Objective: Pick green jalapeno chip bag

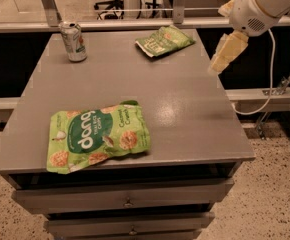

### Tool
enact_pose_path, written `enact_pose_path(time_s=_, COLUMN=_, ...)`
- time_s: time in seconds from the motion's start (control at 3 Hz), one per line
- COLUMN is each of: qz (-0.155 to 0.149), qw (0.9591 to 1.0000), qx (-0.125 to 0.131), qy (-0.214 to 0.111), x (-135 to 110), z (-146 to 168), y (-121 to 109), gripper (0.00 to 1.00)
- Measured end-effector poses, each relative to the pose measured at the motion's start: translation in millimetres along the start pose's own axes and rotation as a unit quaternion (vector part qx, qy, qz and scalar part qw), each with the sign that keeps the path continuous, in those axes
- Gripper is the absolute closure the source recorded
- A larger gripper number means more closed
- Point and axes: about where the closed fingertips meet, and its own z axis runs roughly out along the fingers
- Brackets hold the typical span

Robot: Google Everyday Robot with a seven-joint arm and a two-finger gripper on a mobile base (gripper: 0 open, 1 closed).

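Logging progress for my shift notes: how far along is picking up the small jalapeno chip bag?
Done: nothing yet; the jalapeno chip bag lies at the far side of the table, untouched. In hand: the gripper hangs over the table's right edge, right of the bag and apart from it. Left: reach the bag, grasp it and lift it.
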Motion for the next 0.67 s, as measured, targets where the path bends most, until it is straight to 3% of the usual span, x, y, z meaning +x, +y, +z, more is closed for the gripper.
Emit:
enact_pose_path(time_s=0.33, qz=0.021, qw=0.9993, qx=0.02, qy=-0.022, x=-2, z=9, y=-15, gripper=0.0)
enact_pose_path(time_s=0.67, qz=0.084, qw=0.9911, qx=0.04, qy=-0.096, x=-6, z=54, y=-62, gripper=0.0)
